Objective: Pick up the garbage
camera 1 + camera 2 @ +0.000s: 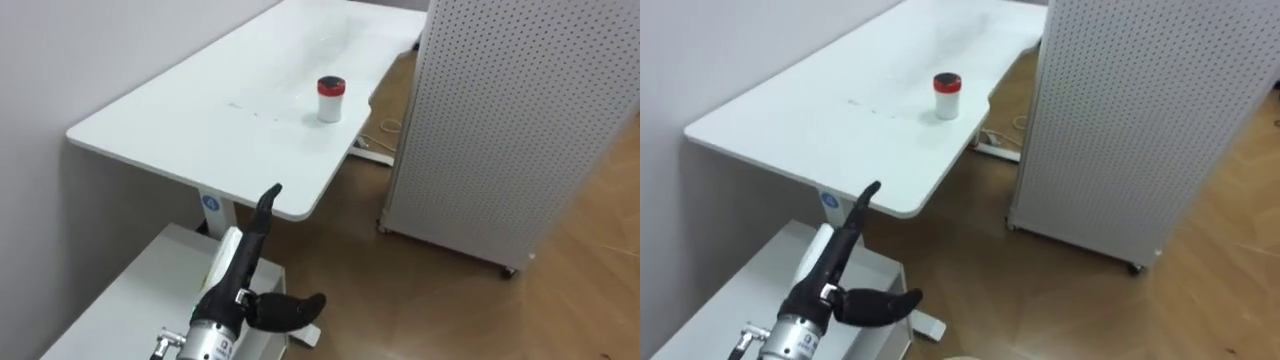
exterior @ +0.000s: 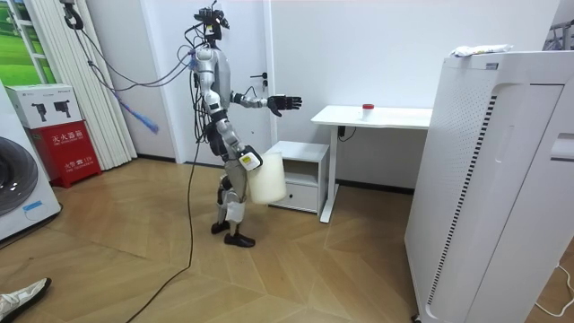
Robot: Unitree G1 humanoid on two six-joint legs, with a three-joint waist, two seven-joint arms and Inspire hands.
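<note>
Closest in, the robot's left hand (image 1: 247, 262) is held out in front. It is open, with the fingers straight and pointing at the table and the thumb sticking out to the side. It holds nothing. It hangs in the air above a low white cabinet (image 1: 140, 290) and has not reached the near edge of the tabletop (image 1: 200, 120). Farther on stands the garbage, a small white can (image 1: 331, 99) with a red lid. It is upright, so its long side runs up and down. It stands alone near the tabletop's right edge. From the left hand the can lies ahead and a bit to the right, well apart, with bare tabletop in between. I think the hand has to go forward, over the edge and a little right, then close around the can's sides. The robot may have to step closer first, because the can looks too far to reach from here. In the room view the right hand (image 2: 248, 161) is low by the robot's side, against a white bin (image 2: 267, 178). It is gripping the bin. So the left hand is nearer to the can. Past the tabletop, on the right, stands a tall white panel with holes (image 1: 500, 120).
</note>
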